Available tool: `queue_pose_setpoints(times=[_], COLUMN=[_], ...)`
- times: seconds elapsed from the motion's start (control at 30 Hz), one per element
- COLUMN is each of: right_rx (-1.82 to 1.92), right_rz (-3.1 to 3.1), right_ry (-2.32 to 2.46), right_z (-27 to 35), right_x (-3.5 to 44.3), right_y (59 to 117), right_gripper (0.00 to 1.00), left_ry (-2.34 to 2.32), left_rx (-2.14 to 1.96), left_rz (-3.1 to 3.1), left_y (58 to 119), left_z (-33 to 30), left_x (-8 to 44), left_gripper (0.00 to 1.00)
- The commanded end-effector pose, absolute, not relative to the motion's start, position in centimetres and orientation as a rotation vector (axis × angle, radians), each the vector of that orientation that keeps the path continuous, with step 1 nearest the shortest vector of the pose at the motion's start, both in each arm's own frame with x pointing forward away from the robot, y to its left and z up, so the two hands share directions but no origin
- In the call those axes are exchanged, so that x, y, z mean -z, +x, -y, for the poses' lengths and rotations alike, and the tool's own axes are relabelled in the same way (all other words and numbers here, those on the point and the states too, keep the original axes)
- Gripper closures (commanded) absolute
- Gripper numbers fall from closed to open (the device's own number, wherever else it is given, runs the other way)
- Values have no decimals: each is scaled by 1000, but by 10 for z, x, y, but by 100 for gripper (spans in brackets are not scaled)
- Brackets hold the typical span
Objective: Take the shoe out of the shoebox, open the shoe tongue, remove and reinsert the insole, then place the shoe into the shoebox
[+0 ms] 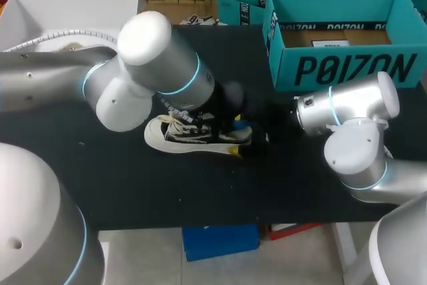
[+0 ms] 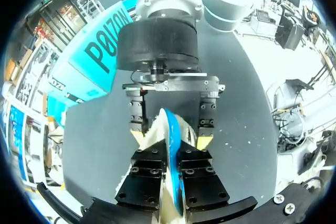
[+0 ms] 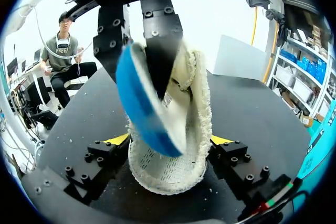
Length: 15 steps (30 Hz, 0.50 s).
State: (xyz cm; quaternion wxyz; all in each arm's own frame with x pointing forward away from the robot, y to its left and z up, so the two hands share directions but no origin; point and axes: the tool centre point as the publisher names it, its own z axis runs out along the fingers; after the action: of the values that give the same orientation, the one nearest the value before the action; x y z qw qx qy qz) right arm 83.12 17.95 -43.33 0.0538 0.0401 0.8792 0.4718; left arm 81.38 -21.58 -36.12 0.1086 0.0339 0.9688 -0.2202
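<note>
The black-and-white sneaker (image 1: 193, 135) sits on its sole mid-bench (image 1: 133, 185) — its heel clamped between the right end effector's (image 3: 170, 142) yellow tips. The left end effector (image 2: 172, 156) pinches the blue insole (image 3: 144, 108), which stands half out of the sneaker's mouth. The teal shoebox (image 1: 347, 68) stands open well apart — at the far right.

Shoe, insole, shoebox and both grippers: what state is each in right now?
shoe: out of the box, on the table, gripped at the heel.
insole: partly in the shoe, the rest lifted out, blue face showing.
shoebox: open, no shoe seen inside.
left gripper: shut on the insole.
right gripper: shut on the shoe's heel.
</note>
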Motion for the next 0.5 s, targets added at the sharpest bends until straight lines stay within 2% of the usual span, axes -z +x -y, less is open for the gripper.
queue_pose_setpoints(times=[0.03,0.5], right_rx=[-1429,-1429], right_rz=[-2672,-2672], right_ry=[126,126], right_z=[-180,-180], right_x=[435,435], right_y=[831,831], right_gripper=[100,100], left_ry=[131,252], left_rx=[754,1145], left_rz=[-2857,-2833], left_y=[809,787], left_z=[196,190], left_x=[346,270], left_gripper=[100,100])
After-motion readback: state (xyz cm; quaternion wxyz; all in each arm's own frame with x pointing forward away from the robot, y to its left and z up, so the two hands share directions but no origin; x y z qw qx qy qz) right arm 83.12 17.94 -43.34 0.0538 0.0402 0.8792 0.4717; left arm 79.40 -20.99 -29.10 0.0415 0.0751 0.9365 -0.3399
